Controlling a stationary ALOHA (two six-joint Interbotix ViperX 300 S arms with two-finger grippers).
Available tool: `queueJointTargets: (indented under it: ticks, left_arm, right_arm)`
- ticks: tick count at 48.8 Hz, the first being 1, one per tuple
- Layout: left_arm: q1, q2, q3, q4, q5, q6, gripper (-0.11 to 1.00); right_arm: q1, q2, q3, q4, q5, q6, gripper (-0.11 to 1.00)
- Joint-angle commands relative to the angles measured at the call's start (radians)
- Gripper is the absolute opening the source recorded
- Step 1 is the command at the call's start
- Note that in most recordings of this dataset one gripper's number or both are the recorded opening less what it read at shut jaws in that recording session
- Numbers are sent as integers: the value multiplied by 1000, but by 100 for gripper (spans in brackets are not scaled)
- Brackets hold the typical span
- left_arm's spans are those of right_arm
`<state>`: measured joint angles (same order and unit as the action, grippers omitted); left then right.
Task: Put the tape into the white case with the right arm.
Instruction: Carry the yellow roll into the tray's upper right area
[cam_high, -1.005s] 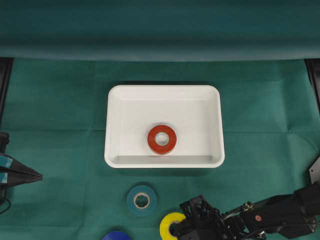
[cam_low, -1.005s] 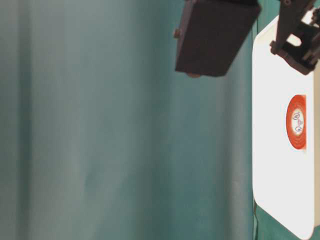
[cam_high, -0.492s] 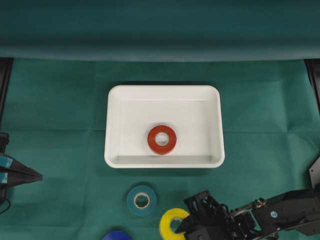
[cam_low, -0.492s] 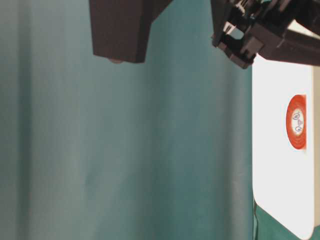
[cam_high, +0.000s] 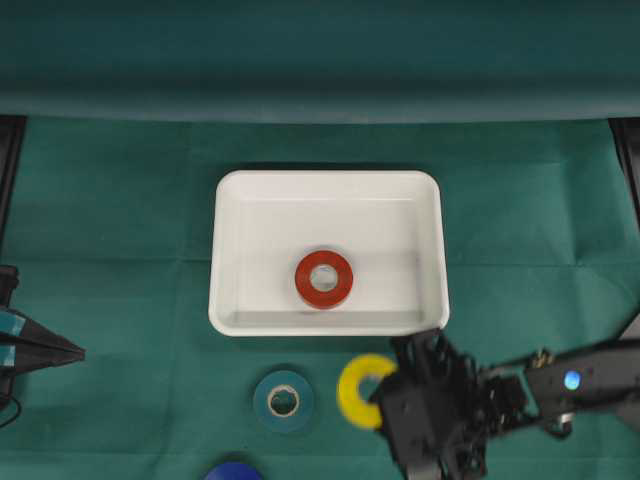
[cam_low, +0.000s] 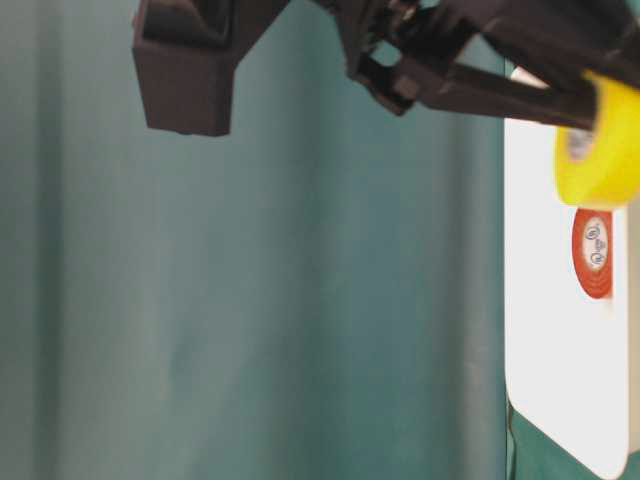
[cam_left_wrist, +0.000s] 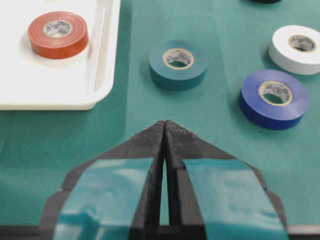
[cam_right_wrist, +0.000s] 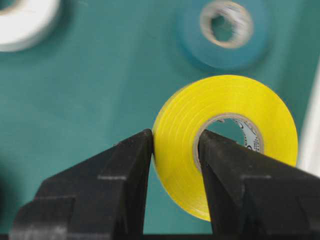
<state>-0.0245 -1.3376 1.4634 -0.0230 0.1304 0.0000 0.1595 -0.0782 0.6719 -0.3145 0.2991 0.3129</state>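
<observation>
Right gripper: clamped on the yellow tape roll, one finger on the outer wall, the other through the core. Roll held off the green cloth, tilted, just outside the near long rim of the white case, toward that rim's right-hand corner. Not yet inside the case.

Red tape roll: flat on the case floor, close to the same near rim, around mid-length.

Teal tape roll: flat on the cloth, outside the near rim of the case, just left of the yellow roll.

Blue tape roll and white tape roll: on the cloth, farther from the case than the teal roll.

Left gripper: closed, tips together, empty, well left of the case.
</observation>
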Motion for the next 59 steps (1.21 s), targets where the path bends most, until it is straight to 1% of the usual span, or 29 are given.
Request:
queueJointTargets:
  ticks: [1,11,22,27,33,43,59]
  left_arm:
    - [3,9,-11,0,-11,-2,0]
    - [3,9,-11,0,-11,-2,0]
    - [3,9,-9,0,-11,-2,0]
    - [3,8,-9,0,-11,-2,0]
    - [3,9,-9,0,-11,-2,0]
    - [3,8,-9,0,-11,-2,0]
    - [3,8,-9,0,-11,-2,0]
  right_arm:
    - [-48,-44,3,-14,2,-3,1]
    - [-186,-61,46,-80,-15,-5,1]
    - [-321,-35,55,-132,-101,-6,1]
    - [-379,-14,55,-144,-135,-8,1]
    - [-430,3,55,-146,-164,-8,1]
    - [-477,14,57,-147,-181,-9,1]
    - [-482,14,61,-146,-178,-8,1]
